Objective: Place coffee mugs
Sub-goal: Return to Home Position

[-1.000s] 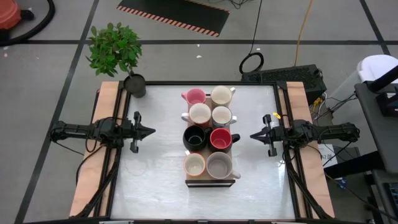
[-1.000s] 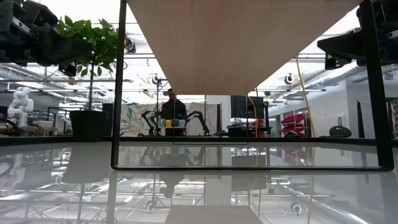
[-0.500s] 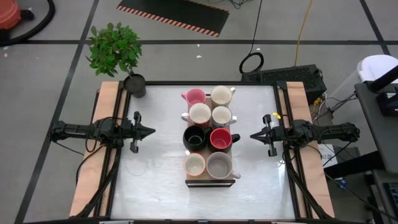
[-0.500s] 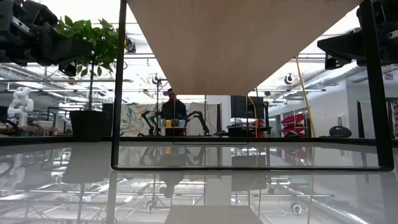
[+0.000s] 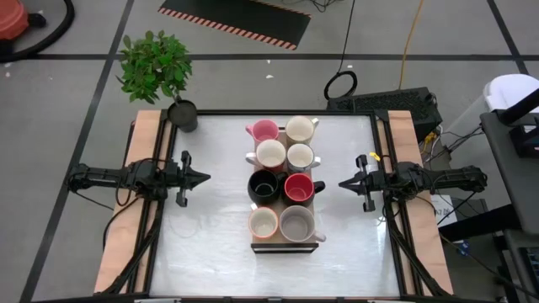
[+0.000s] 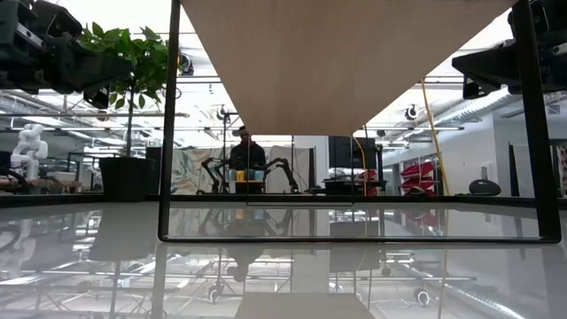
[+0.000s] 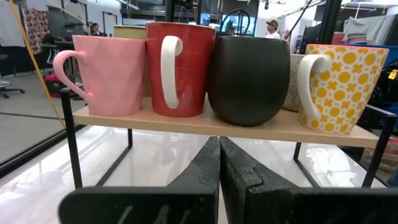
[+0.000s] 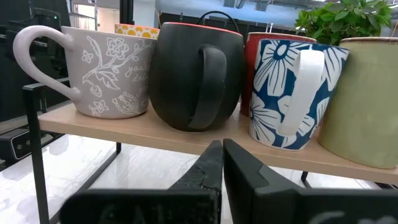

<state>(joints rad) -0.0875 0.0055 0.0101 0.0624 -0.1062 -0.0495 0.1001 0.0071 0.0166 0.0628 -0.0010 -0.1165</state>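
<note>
Coffee mugs (image 5: 296, 187) crowd the shelf (image 5: 286, 247), seemingly all empty.

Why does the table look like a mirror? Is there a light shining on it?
Low view: the glossy table acts like a mirror, reflecting the shelf legs and the bright room behind. High view: the same table shows pale glare patches beside the shelf. Left wrist view: the table under the mugs glows white with reflected light.
</note>
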